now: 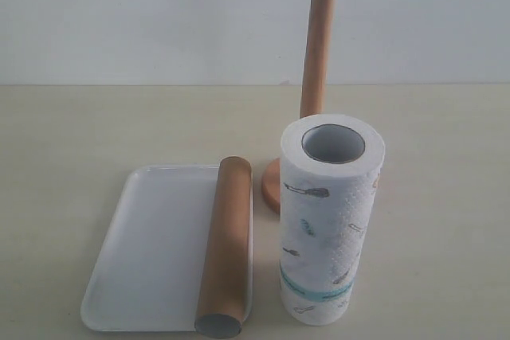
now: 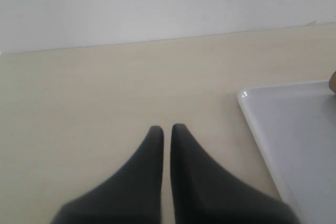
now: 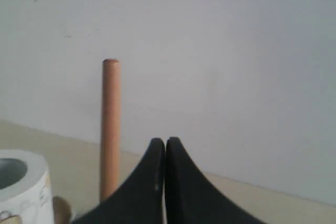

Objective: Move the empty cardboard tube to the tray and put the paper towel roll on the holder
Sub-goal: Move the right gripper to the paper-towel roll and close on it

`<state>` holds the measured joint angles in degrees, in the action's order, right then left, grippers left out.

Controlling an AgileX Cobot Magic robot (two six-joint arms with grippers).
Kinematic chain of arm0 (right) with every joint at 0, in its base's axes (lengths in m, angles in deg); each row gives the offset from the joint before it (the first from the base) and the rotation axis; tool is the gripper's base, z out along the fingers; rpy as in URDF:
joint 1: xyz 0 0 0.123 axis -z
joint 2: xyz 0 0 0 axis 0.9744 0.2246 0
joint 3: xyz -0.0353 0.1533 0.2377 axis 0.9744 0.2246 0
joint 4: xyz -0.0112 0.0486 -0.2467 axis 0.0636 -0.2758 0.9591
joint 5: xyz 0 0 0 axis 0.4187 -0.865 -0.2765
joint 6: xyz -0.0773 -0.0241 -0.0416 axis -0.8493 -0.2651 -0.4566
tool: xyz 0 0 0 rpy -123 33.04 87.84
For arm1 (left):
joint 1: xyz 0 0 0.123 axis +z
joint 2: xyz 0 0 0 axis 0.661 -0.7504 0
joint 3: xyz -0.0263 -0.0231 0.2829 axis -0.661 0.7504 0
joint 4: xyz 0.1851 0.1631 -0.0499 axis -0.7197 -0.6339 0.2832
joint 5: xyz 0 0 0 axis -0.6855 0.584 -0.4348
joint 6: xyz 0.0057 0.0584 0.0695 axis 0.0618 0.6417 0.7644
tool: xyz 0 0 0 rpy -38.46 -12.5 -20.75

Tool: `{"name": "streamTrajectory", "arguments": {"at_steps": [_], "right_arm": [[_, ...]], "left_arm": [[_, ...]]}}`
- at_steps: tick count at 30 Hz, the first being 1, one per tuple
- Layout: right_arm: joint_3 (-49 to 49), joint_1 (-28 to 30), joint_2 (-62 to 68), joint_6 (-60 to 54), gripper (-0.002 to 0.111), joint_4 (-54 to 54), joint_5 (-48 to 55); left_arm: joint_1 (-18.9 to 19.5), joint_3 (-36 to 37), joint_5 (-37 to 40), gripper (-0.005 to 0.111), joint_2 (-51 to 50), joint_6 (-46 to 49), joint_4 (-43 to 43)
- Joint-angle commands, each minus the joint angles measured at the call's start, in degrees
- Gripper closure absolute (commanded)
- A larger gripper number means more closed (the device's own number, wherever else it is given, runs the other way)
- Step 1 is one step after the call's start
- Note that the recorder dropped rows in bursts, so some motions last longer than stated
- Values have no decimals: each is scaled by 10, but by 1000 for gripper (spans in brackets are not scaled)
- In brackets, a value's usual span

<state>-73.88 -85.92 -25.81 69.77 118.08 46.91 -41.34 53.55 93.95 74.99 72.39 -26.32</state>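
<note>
1. exterior view. the empty cardboard tube (image 1: 225,248) lies lengthwise in the tray (image 1: 151,252), along the tray's right long side. its grey open end is at the near rim. the rest of the tray surface is bare white.

2. the paper towel roll (image 1: 331,220) stands upright on the table (image 1: 446,197), just to the right of the tray and apart from the tube. its hollow grey core faces up, and the teal band runs near its lower end.

3. the holder (image 1: 317,45) stands upright behind the roll. its post is bare. the roll hides part of the round base; the remainder shows between tube and roll.

4. left gripper (image 2: 167,129): fingers drawn together with only a thin slit between them, clenched on nothing. it hangs over bare table with a corner of the tray to one side.

5. right gripper (image 3: 165,142): fingers pressed together at the tips, clenched on nothing. the holder's post rises beyond it, and the top of the roll shows at the edge of that view.

6. neither gripper appears in the exterior view.
</note>
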Motion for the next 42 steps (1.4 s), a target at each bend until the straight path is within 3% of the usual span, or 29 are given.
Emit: {"name": "streamTrajectory", "arguments": {"at_steps": [1,2,7,27,29,31,36,42], "right_arm": [[-9,-48,140,100,108,181,-97],[-9,-69,184,165,108,251,-126],[-9,-95,274,250,108,274,-184],[-9,-95,278,418,107,390,-37],[-9,-95,278,433,98,390,-37],[-9,-95,278,435,81,390,-37],[-9,-95,278,443,3,366,-40],[-9,-95,278,435,4,379,-98]], "left_arm": [[1,2,0,103,2,-5,2],[1,2,0,103,2,-5,2],[1,2,0,103,2,-5,2],[1,2,0,103,2,-5,2],[1,2,0,103,2,-5,2],[1,2,0,103,2,-5,2],[1,2,0,103,2,-5,2],[1,2,0,103,2,-5,2]]}}
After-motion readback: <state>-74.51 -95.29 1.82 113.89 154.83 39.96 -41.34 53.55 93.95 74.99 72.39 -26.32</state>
